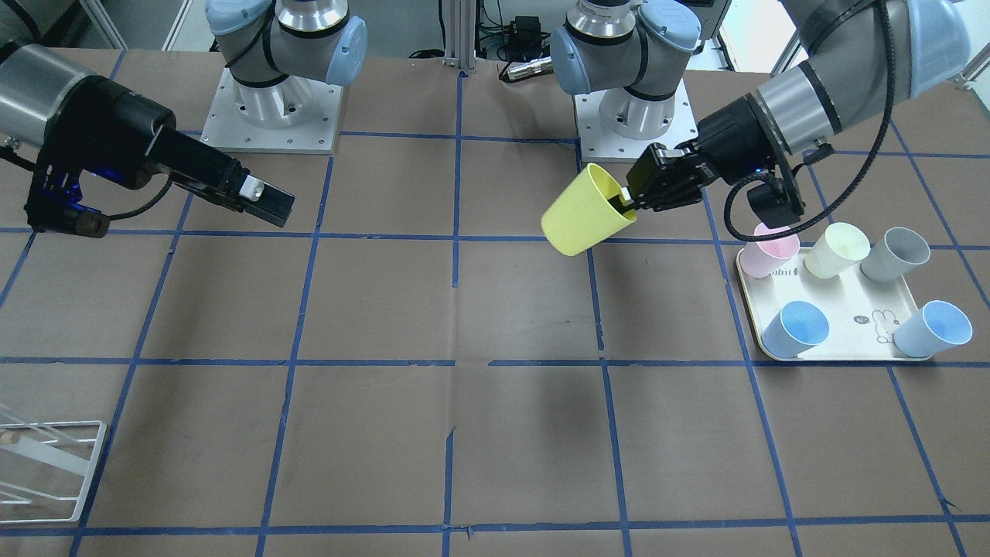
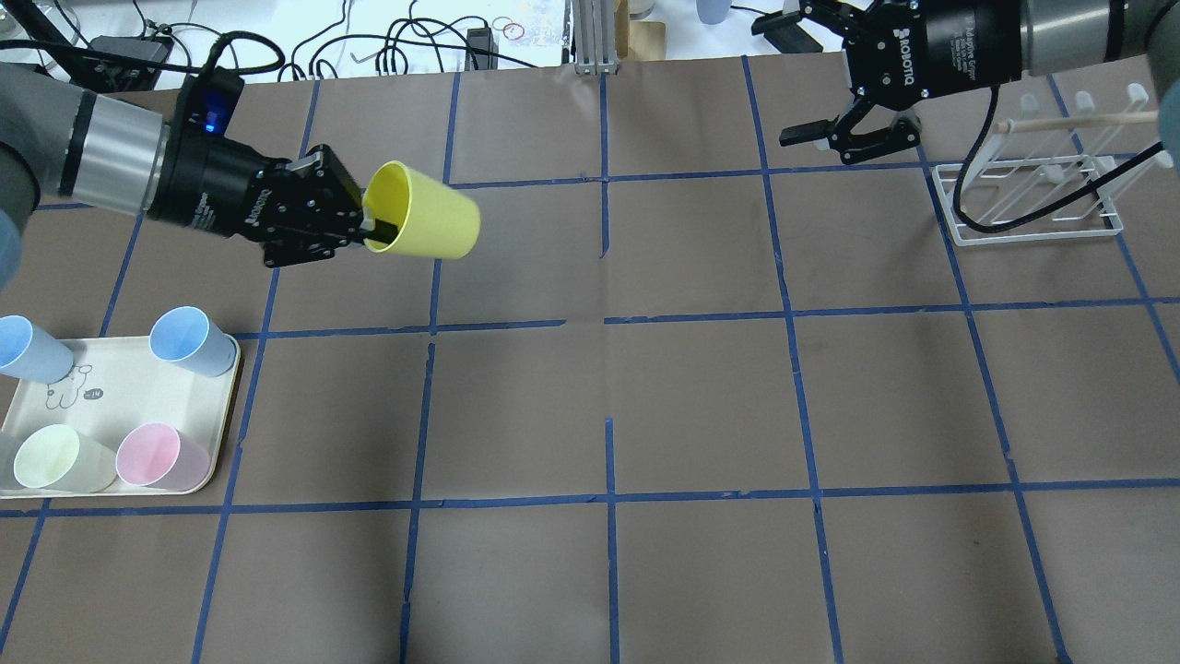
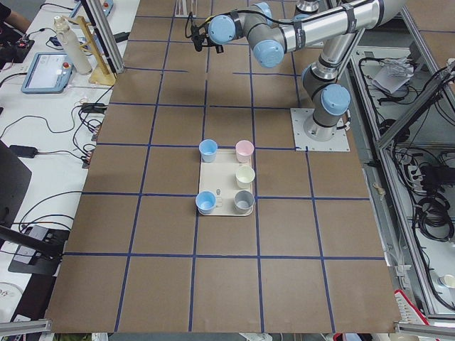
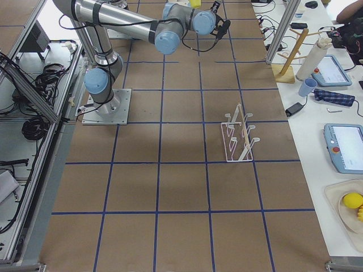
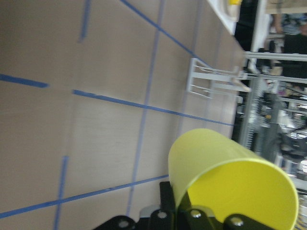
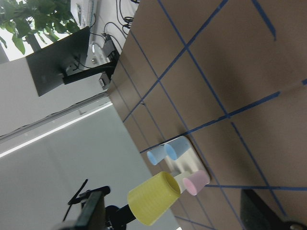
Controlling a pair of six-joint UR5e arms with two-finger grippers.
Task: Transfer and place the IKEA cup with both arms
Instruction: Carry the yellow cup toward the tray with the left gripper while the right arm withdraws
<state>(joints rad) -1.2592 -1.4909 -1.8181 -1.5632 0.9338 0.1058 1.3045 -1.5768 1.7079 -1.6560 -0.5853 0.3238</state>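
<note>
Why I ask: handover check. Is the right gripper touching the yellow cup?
No: the open right gripper is well apart from the cup.

left end effector (image 2: 369, 226): clamped, tilted, aloft | right end effector (image 2: 780, 81): jaws spread, aloft

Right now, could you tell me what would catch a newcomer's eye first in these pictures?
The bright yellow cup stands out: the left gripper holds it by the rim, tipped sideways in the air over the left half of the table. Across from it the right gripper hangs open and empty near a white wire rack. Five pastel cups stand on a cream tray at the robot's left.
</note>
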